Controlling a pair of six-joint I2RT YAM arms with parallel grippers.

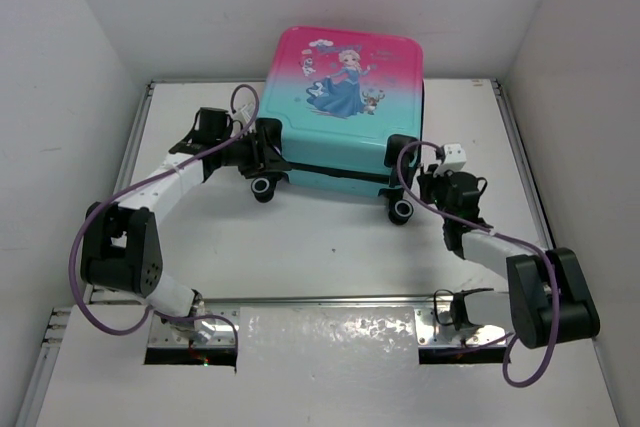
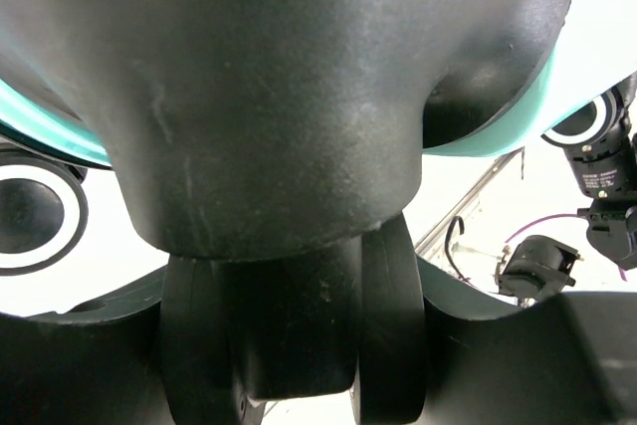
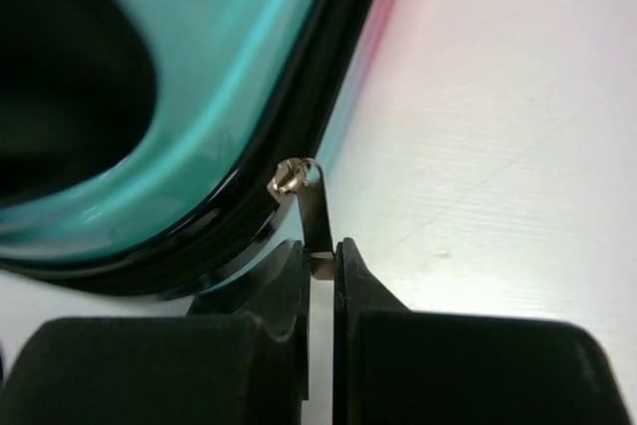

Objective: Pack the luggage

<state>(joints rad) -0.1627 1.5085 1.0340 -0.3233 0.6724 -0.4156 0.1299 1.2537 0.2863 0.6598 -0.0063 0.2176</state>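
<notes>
The luggage is a glossy, round-cornered hard shell; the right end effector pinches its thin metal zipper pull, and the half-spread left end effector clamps a black wheel.

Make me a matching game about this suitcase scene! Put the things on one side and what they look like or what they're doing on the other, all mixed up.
Things:
1. suitcase
2. zipper pull
3. left gripper
4. right gripper

Clues:
A. silver and thin
B. pink fading to teal, with a princess picture
C. shut, pinching the zipper pull
D. has a black wheel between its fingers

Pairs: 1-B, 2-A, 3-D, 4-C
</notes>
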